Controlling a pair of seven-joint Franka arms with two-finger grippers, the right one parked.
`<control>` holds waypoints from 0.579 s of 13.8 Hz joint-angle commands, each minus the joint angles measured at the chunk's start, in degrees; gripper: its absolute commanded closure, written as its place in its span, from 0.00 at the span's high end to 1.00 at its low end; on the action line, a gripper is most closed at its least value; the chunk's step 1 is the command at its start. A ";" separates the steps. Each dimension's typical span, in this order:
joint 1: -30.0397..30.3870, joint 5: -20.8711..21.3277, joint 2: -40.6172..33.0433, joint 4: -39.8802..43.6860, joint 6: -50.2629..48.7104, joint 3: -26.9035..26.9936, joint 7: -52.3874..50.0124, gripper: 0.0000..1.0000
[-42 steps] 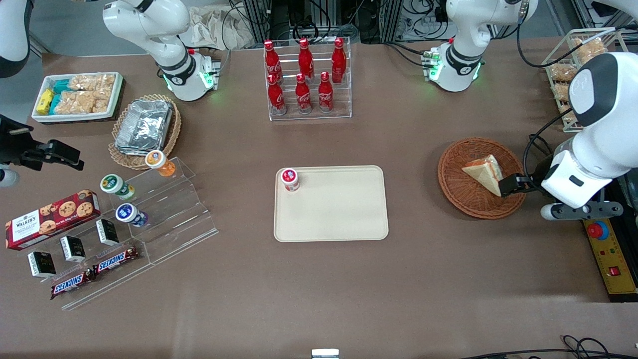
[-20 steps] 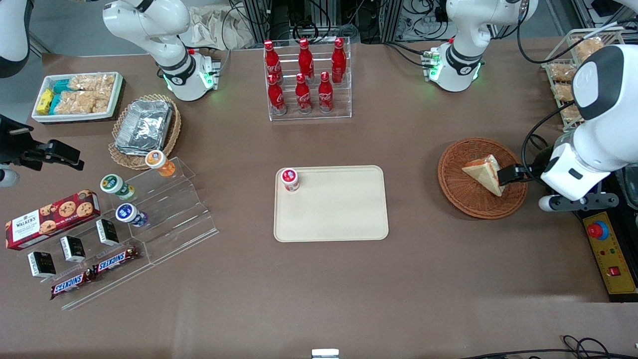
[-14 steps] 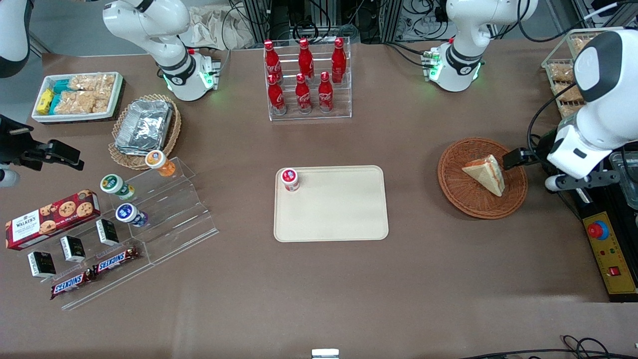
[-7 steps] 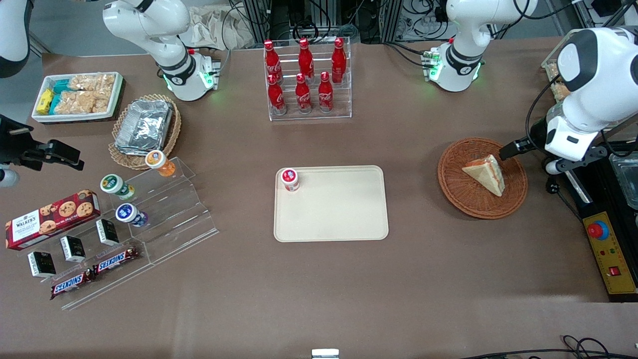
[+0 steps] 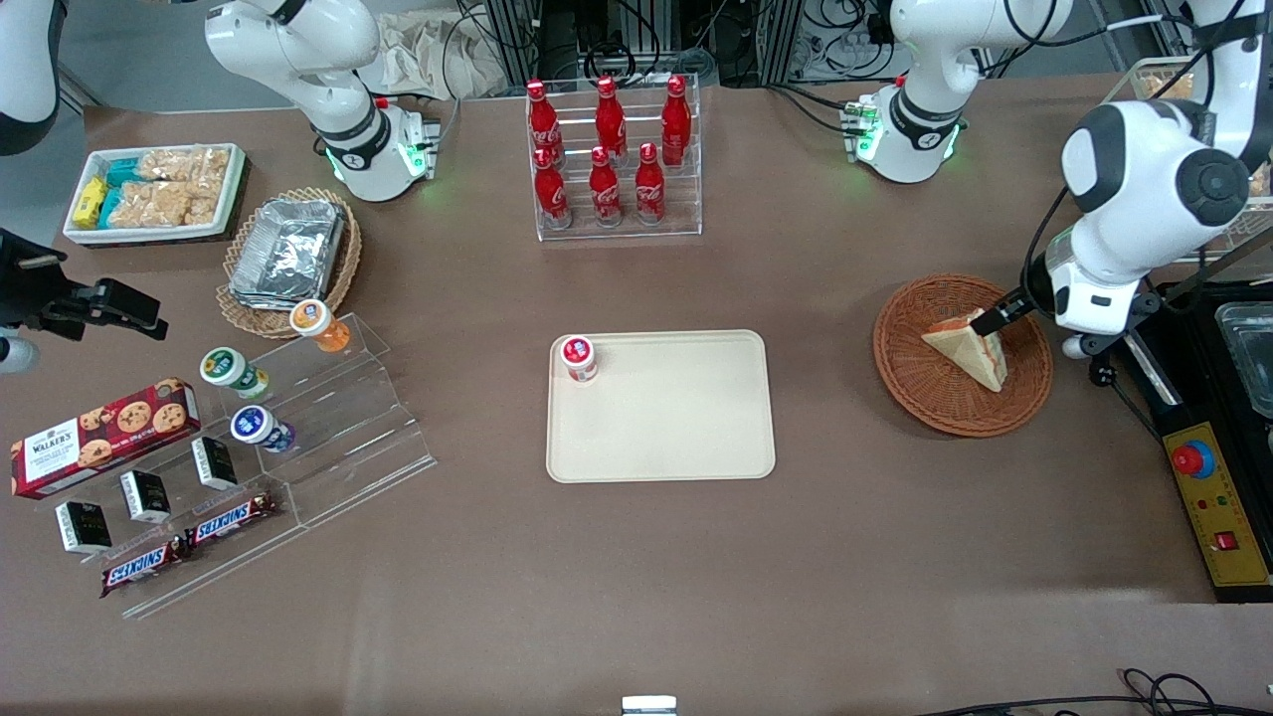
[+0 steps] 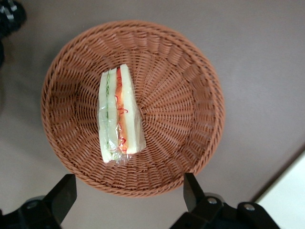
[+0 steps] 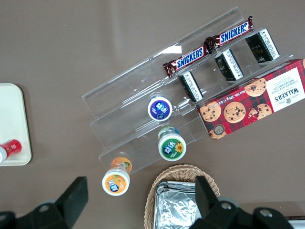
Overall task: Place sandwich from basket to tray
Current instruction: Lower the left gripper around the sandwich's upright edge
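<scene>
Above the basket (image 6: pixel 200 90) on the worktop, the pincer (image 6: pixel 126 195) hangs wide open, holding nothing; the sandwich (image 6: pixel 119 114) stands on edge inside, film-wrapped, likely soft and light; grip gently across its bread faces.

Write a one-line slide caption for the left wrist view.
Open hand hovers above the wrapped sandwich lying in the basket.
</scene>
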 commanded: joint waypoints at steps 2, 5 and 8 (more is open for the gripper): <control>1.88 0.46 0.95 -3.91 5.71 -0.30 -4.91 1.00; 2.15 0.28 3.93 -3.91 7.38 -0.22 -7.63 1.00; 2.06 0.28 7.89 -4.00 11.06 -0.22 -13.00 1.00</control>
